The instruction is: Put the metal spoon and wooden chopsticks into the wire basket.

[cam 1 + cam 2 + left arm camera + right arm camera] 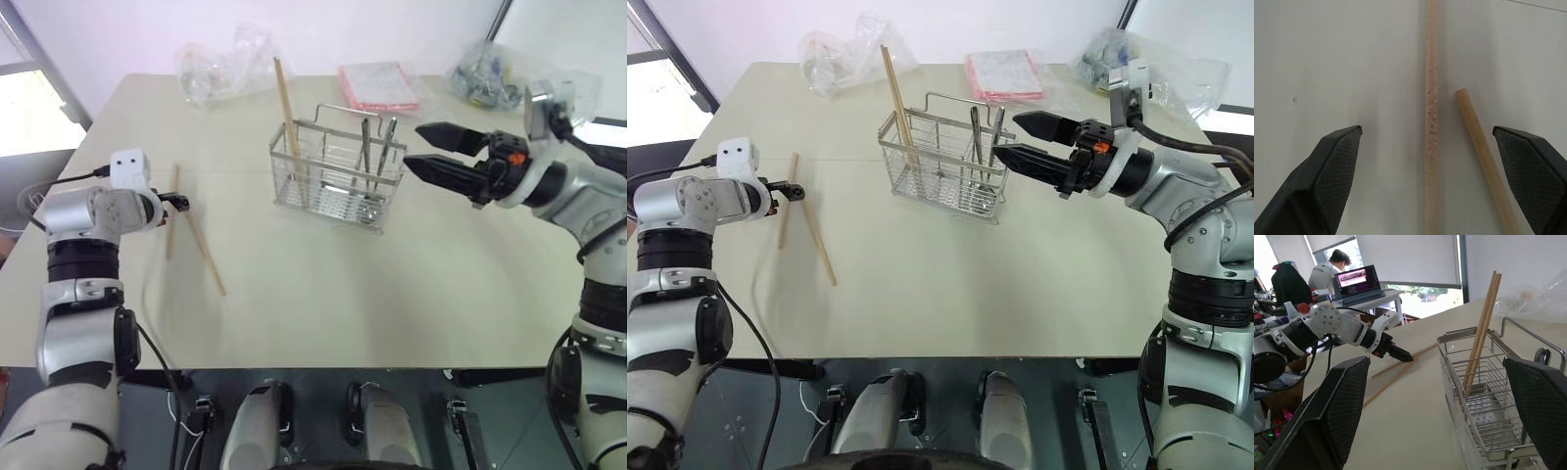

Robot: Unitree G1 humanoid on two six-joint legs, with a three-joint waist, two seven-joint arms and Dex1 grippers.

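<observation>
Although the wire basket (338,176) is plainly seen mid-table, its utensil bowls are hard to make out through the mesh; two metal spoon handles (377,147) stand in one end compartment, and wooden chopsticks (1481,330) lean in the other. Two more chopsticks (191,235) lie on the table (close together near one end). These are straddled, untouched, by the wide-spread left gripper (1432,166). Nothing is held by the right gripper (423,147), likewise spread wide beside the basket.

Ahead of me a pale beige rectangular tabletop (392,294) stretches out. At its far edge a crumpled clear plastic bag (217,67) sits beside a flat pink packet (378,86), and another clear bag (490,76) lies further right. Behind, a seated person (1327,271) is beyond an open laptop (1357,284).
</observation>
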